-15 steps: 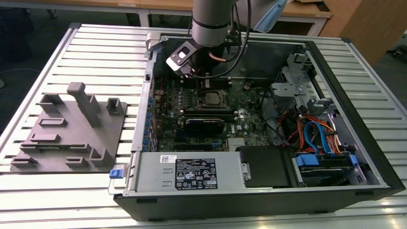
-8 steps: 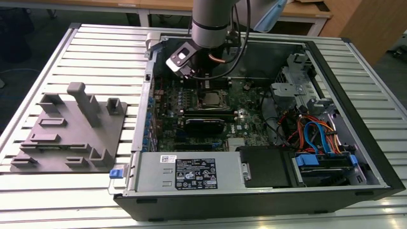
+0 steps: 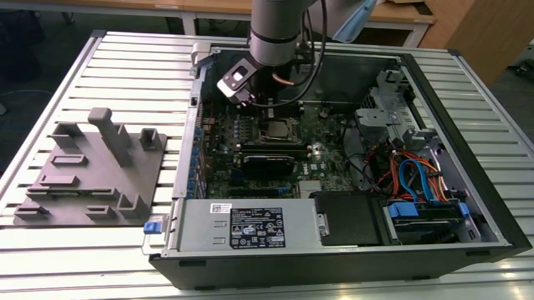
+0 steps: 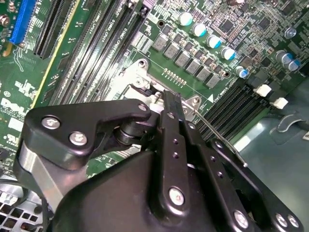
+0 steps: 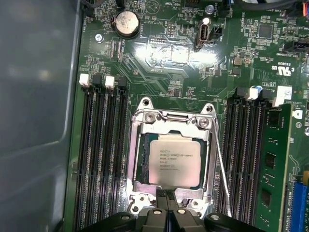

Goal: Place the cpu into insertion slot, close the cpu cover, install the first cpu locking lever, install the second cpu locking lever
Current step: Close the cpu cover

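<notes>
Black end effector [image 4: 170, 99] filling lower half, fingers pressing together with no gap showing, tips sitting at edge of silver metal frame [image 4: 143, 79] on green circuit board [image 4: 24, 72]. Thin metal lever [image 4: 218, 138] running slantwise just beside fingers (far end reaching toward grey case floor [image 4: 285, 159]). Long black slots [image 4: 96, 43] stretching along both sides of frame. Teal-topped capacitors [image 4: 200, 29] lining up beyond frame. Blue slot [image 4: 21, 19] lying beside black slots. White latch clips [image 4: 263, 89] sitting near case floor.
</notes>
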You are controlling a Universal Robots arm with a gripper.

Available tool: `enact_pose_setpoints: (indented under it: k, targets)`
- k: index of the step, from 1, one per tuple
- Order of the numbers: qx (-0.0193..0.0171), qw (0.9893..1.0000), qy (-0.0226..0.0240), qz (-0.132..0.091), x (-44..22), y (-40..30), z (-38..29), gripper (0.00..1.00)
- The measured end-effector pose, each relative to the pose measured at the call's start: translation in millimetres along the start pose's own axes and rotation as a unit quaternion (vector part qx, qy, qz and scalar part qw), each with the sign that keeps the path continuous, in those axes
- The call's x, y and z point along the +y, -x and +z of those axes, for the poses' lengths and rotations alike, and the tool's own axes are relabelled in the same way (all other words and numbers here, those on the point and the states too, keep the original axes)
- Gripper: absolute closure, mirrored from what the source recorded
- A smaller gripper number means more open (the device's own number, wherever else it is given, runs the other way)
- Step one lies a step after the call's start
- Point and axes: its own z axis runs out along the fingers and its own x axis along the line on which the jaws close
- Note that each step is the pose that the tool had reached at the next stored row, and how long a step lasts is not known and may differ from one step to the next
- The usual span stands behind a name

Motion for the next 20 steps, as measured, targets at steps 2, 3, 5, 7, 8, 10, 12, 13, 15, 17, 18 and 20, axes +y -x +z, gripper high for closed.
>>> enact_pose_setpoints:
  k: [2,3,5,7,8,10,12,13,15,17,18,20]
  targets:
    - [0.0007,1.0000,-0.0002,-0.002,-0.6,0.1,1.1,0.90]
    - [0.0012,1.0000,-0.0002,-0.002,-0.8,0.1,1.7,0.90]
    - [0.0027,1.0000,-0.0001,-0.004,-1.1,0.1,3.0,0.90]
    - [0.0047,1.0000,-0.0001,-0.004,-1.6,0.5,3.8,0.90]
    - [0.0056,1.0000,-0.0004,-0.005,-1.9,0.7,4.1,0.90]
    - [0.0072,1.0000,-0.0011,-0.006,-2.7,1.7,3.8,0.90]
    - [0.0090,0.9999,-0.0011,-0.008,-2.8,1.7,3.8,0.90]
    - [0.0095,0.9999,-0.0010,-0.008,-2.7,1.5,3.9,0.90]
    - [0.0097,0.9999,-0.0009,-0.009,-2.6,1.6,3.2,0.90]
    - [0.0106,0.9999,-0.0002,-0.010,-2.2,1.0,2.7,0.90]
    - [0.0110,0.9999,0.0002,-0.010,-1.9,0.7,2.5,0.90]
    - [0.0117,0.9999,0.0009,-0.010,-1.3,0.0,2.3,0.90]
